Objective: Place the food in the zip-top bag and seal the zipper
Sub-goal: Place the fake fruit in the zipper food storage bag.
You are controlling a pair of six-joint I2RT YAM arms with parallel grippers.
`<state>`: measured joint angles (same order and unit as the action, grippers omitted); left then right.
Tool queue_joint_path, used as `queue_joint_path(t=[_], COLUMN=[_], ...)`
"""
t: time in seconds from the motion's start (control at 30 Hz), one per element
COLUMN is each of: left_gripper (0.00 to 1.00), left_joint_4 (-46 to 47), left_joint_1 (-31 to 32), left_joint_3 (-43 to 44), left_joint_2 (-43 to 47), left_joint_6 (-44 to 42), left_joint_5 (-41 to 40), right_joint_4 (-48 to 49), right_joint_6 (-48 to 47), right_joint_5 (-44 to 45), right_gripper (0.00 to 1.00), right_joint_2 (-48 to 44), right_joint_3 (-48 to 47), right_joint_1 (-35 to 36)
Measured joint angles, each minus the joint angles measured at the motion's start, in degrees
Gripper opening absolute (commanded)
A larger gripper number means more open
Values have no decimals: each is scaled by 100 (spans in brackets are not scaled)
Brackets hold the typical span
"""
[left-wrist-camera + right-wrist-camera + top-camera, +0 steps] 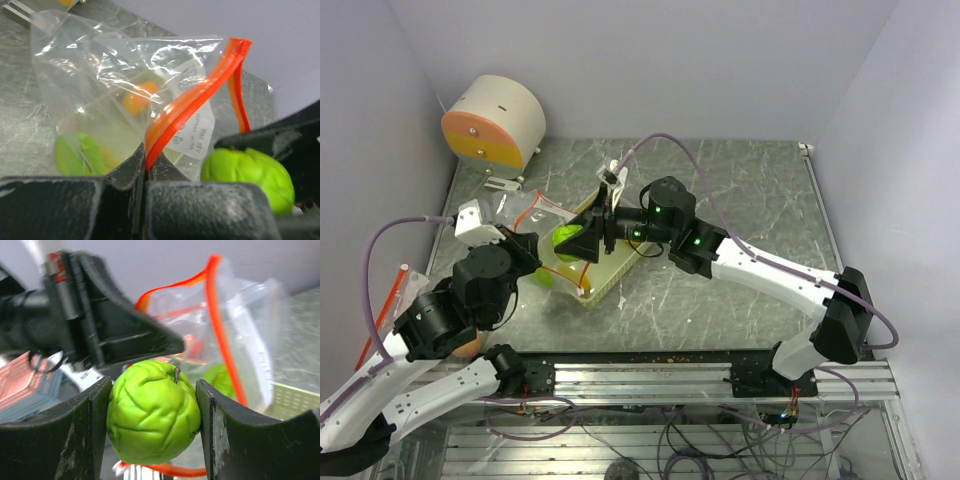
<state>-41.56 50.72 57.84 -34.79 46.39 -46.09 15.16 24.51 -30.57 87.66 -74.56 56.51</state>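
Green toy fruit (150,412), a lumpy glossy piece with a short stalk, is off the bench (750,200) and held in the air at the mouth of the zip-top bag (100,75).

At the far left of the bench stands a round beige drum with an orange face (492,122), well apart from the work. Near the left arm's base a thin red strip (382,315) lies by the bench edge. The right wrist view shows a blurred pink stack (22,385) low on its left. What either one is cannot be told.

The left tool (146,172) is closed tight, pinching the bag's orange zipper strip (195,95) and holding that edge up so the mouth gapes. In the right wrist view its black body crosses in front of the bag's left part, just above the fruit. The right tool (575,240) stands at a middling width with both fingers pressed on the fruit's sides, carrying it.

The fruit hangs just right of the pinched strip and below the far zipper edge; whether it is inside the rim cannot be told.

Inside the clear bag lie an orange piece (140,97) and a green piece (80,152), both low against the film. The pale yellow-green tray (615,270) sits beneath the right tool, and the arms hide most of its inside.
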Motion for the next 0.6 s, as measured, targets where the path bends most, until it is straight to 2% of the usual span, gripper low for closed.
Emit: queue_joint_path(t=[0.1, 0.17, 0.27, 0.37, 0.6], left_gripper=[7, 7, 7, 7, 7], left_joint_4=[72, 118, 164, 188, 192], left_joint_1=[0, 0, 0, 0, 0], left_joint_3=[-20, -22, -44, -74, -83], left_joint_2=[-13, -48, -85, -96, -116], left_joint_6=[-20, -33, -35, -37, -37], left_joint_5=[101, 160, 243, 291, 291], right_joint_4=[-372, -699, -1108, -1414, -1506], right_joint_6=[-87, -190, -365, -490, -721], right_joint_5=[780, 1401, 2164, 2688, 2900], right_gripper=[55, 68, 81, 89, 91], right_joint_2=[105, 223, 382, 422, 142], right_joint_3=[-229, -459, -699, -752, -514], right_joint_1=[72, 140, 280, 407, 479])
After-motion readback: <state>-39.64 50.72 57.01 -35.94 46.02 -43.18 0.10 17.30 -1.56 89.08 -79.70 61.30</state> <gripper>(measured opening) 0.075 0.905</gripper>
